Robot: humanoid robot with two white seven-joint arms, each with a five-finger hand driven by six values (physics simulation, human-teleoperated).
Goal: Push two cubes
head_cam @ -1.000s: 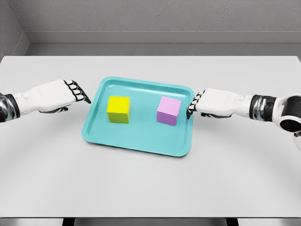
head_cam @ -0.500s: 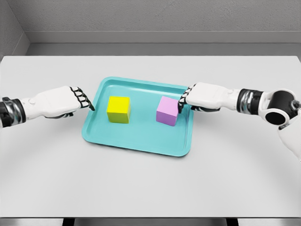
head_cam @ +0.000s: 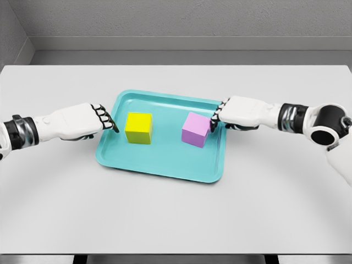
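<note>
On the teal tray point(head_cam: 165, 165), the right hand point(head_cam: 223, 116), fingers curled and empty, touches the pink cube point(head_cam: 196, 129); the left hand point(head_cam: 102, 118), likewise curled, sits just outside the yellow cube point(head_cam: 138, 127).

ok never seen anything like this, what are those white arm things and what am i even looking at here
This is a computer-simulated humanoid robot, seen from a camera on its own head, looking down at a white table. The two white arms are its own, each ending in a five-finger hand.

A teal tray lies on the table, with a yellow cube on its left side and a pink cube on its right.

The left hand has its curled fingertips at the tray's left rim, not touching the yellow cube. The right hand has its fingertips against the pink cube's right side. Neither hand holds anything; the job is to push the cubes.
</note>
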